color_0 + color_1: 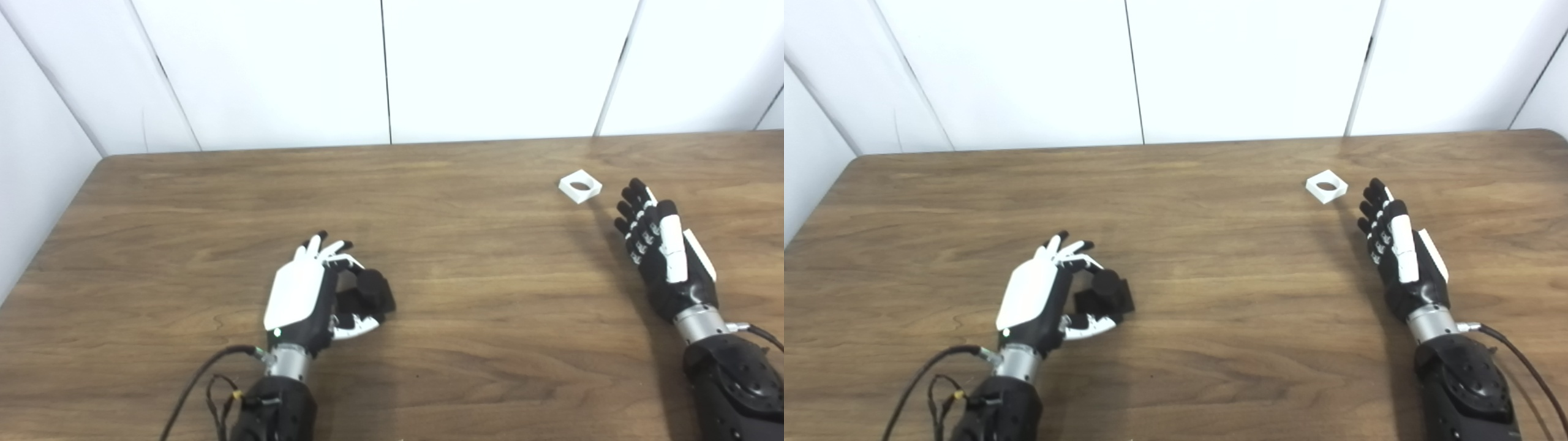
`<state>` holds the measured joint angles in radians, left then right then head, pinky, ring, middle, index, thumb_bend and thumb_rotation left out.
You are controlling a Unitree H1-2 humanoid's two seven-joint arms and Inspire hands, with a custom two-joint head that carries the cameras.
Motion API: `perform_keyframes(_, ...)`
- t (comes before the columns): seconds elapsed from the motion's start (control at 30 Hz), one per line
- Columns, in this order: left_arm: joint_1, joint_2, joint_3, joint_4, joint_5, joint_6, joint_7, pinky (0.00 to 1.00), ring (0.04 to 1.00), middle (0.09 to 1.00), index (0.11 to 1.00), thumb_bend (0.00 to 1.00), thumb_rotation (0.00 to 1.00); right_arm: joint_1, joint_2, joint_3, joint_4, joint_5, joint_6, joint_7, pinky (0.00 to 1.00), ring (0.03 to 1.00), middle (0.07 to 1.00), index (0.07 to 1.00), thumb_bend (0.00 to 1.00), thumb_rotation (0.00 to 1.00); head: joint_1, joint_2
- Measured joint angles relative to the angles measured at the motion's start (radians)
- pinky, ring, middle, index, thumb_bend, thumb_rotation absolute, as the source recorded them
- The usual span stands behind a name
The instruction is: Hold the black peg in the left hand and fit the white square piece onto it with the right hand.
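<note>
Black peg is lower centre, left hand carrying it between thumb and index finger, grip looks set. Upper right, white square piece lies untouched; right hand waits near it, fingers spread, empty. Fitting all remains.

Left eye: head-high, looking down and fwd over table, arms entering from bottom.
Right eye: same aim, set slightly rightward.
Shared: nearly whole tabletop, back wall.
</note>
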<state>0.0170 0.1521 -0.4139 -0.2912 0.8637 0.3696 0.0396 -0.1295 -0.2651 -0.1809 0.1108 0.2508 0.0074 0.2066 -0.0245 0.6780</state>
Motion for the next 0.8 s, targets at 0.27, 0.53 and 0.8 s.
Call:
perform_keyframes(0.27,0.033,-0.031,-0.033,-0.013,0.038,-0.042,-0.004,1.0,1.0,0.882,0.485,0.52,0.07,-0.001,-0.001,-0.001,-0.003,-0.001,0.013,0.001,1.0,1.0,1.0,1.0,0.61,1.0,-0.002,0.0)
perform_keyframes(0.53,0.052,-0.061,-0.057,-0.009,0.035,-0.096,-0.016,1.0,1.0,0.888,0.485,0.52,0.07,-0.001,-0.001,0.003,-0.007,-0.003,0.016,0.001,1.0,1.0,1.0,1.0,0.61,1.0,-0.005,0.003)
perform_keyframes(0.8,0.055,-0.073,-0.054,-0.011,0.039,-0.11,-0.042,1.0,1.0,0.894,0.485,0.52,0.07,0.003,-0.001,0.004,-0.016,-0.004,0.024,0.0,1.0,1.0,1.0,1.0,0.62,1.0,-0.003,0.009)
